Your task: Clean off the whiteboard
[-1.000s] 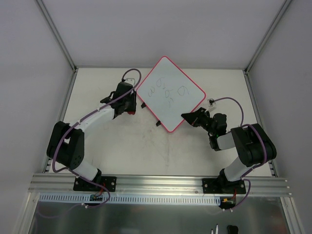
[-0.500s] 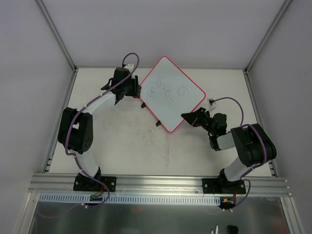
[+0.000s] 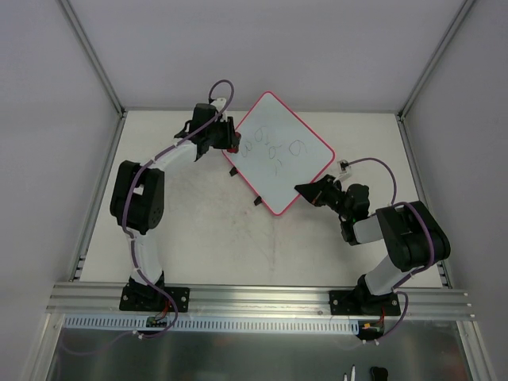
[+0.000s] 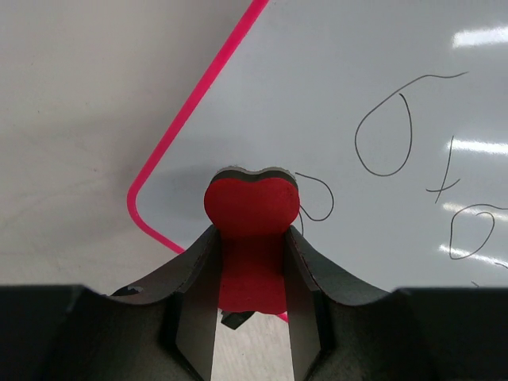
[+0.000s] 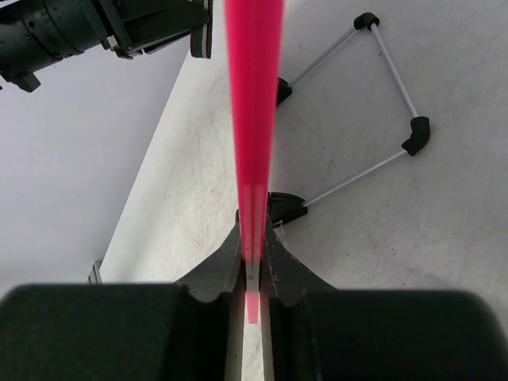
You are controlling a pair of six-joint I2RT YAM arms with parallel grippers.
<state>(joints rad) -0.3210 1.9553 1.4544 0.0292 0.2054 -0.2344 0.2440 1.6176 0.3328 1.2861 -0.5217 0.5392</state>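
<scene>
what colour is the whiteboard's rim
The whiteboard rim is bright pink-red, clearest in the left wrist view.

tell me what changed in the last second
The left end effector, shut on the red eraser, swung farther out and to the right, from beside the whiteboard to over its left corner, next to the scribbles. The whiteboard has not shifted, and the right end effector stays clamped on its rim.
</scene>
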